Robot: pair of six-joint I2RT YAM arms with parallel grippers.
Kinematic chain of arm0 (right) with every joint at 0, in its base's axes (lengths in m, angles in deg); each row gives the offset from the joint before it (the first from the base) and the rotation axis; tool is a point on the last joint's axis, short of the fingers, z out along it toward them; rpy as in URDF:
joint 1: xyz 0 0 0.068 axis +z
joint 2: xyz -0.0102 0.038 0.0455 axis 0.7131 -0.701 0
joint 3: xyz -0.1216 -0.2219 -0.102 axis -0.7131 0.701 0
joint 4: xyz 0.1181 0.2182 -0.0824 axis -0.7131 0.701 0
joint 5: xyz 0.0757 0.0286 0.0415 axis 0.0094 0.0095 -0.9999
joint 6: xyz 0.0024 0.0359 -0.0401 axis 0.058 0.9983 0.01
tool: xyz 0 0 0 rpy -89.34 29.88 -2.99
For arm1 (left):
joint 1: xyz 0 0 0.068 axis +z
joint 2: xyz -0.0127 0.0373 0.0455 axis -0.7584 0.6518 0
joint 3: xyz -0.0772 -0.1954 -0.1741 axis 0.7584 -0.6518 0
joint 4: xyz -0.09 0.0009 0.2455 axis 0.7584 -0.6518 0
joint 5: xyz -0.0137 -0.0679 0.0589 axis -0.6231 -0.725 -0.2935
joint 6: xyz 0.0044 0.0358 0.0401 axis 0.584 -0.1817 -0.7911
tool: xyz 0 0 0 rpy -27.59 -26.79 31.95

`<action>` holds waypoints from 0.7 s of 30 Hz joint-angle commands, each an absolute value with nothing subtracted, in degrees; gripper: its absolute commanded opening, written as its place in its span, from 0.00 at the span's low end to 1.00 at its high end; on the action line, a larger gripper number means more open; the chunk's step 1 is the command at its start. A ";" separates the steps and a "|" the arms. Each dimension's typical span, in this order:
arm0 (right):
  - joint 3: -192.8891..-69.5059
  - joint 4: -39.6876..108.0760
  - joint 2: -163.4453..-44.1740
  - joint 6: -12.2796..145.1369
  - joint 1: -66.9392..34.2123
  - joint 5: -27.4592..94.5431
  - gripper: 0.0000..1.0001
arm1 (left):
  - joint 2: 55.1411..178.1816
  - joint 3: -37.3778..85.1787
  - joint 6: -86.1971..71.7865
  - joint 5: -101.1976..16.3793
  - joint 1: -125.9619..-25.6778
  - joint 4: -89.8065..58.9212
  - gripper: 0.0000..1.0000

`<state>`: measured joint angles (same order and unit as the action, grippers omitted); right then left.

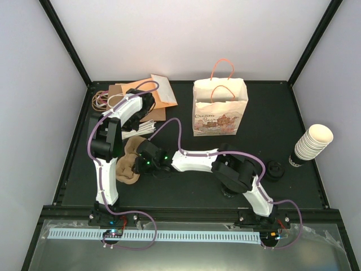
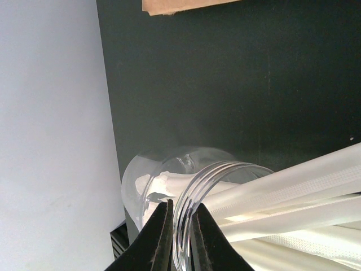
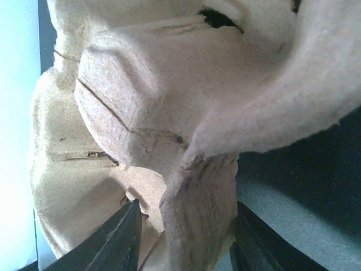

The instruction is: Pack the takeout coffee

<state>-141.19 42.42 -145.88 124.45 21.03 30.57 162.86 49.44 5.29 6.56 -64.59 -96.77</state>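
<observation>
Two arms are engaged toward the left edge of the desk (image 1: 271, 113). Left arm's fingers (image 2: 161, 240) are nipped on the rim of a clear jar (image 2: 169, 169) of wrapped straws (image 2: 293, 197), near the far-left corner. Right arm's fingers (image 3: 121, 243) stand spread astride a rib of the moulded pulp carrier (image 3: 141, 101), close by the left edge. One finger appears to touch it and the other shows a gap, so no grip is confirmed.

Takeout coffee: the printed cups can be made out in the top view, stacked near the right edge of the desk. Paper bag (image 1: 220, 110) stands upright at the middle of the far edge.

Judgement: securing the carrier is the step in hand. Recommended: seat the rib deep between the fingers before closing, lift level without tearing the pulp, and hold the jar steady so the straws do not spill.
</observation>
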 commanded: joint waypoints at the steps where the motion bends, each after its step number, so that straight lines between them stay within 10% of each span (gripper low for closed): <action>1: -140.53 43.57 -143.47 121.53 20.87 33.51 0.43 | 163.33 48.60 6.45 -1.63 -64.09 -88.87 0.02; 21: -118.49 49.69 -125.48 108.19 14.83 33.53 0.39 | 163.33 48.81 6.39 -1.88 -64.00 -88.82 0.02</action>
